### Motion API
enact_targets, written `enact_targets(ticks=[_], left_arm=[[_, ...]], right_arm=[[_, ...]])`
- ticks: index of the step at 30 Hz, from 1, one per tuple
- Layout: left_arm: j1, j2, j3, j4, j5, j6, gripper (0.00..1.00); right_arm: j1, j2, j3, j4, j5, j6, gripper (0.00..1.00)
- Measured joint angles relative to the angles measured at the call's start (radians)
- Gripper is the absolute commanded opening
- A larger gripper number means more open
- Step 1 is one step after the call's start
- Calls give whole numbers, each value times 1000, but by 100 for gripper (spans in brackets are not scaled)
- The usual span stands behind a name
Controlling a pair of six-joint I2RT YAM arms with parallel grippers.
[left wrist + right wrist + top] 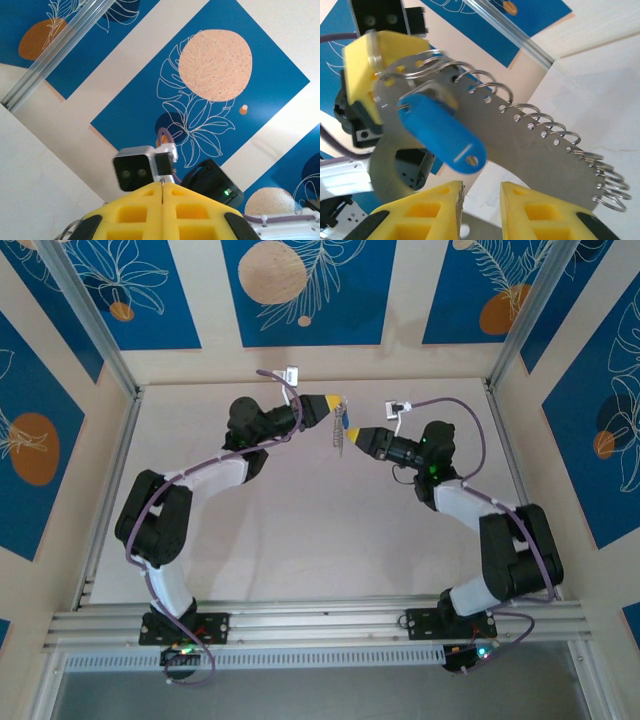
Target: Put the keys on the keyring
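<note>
Start at your left arm [160, 520]: it rises from its base, folds at the elbow and swings in towards the keyring [530, 145], which hangs in the air above the far middle of the table [300, 540]. The left gripper [162, 190] is clamped tight on the keyring's upper end, the yellow pads pressed together with only the thin metal edge showing between them in the left wrist view. The keyring slants down and away from that grip, with a row of wire rings [540, 122] along one edge. The blue key [442, 134] sits against the keyring's face just below the left gripper, and its top looks threaded through one of the rings nearest the grip, so that key appears to be on. No other key can be seen, so you cannot tell from here whether more remain to be added. Right of the keyring, the right gripper [482, 197] is moving just beside the key's lower end, its jaws parted and empty, touching nothing. Behind it your right arm [510, 550] mirrors the left, elbow bent, wrist aimed at the keyring.
</note>
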Motion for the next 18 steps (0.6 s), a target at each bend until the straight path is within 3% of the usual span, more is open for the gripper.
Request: enact_targets(ticks=[3, 7, 14, 18], left_arm=[[0, 0, 0, 14, -16, -11, 0], [-2, 0, -7, 26, -50, -27, 0], [-12, 0, -11, 59, -119, -71, 0], [-26, 0, -18, 77, -161, -89, 0]], right_arm=[[-2, -94, -12, -82, 58, -80, 45], [21, -195, -7, -196, 167, -196, 55], [104, -245, 26, -355, 382, -379, 58], [124, -245, 33, -399, 436, -443, 58]])
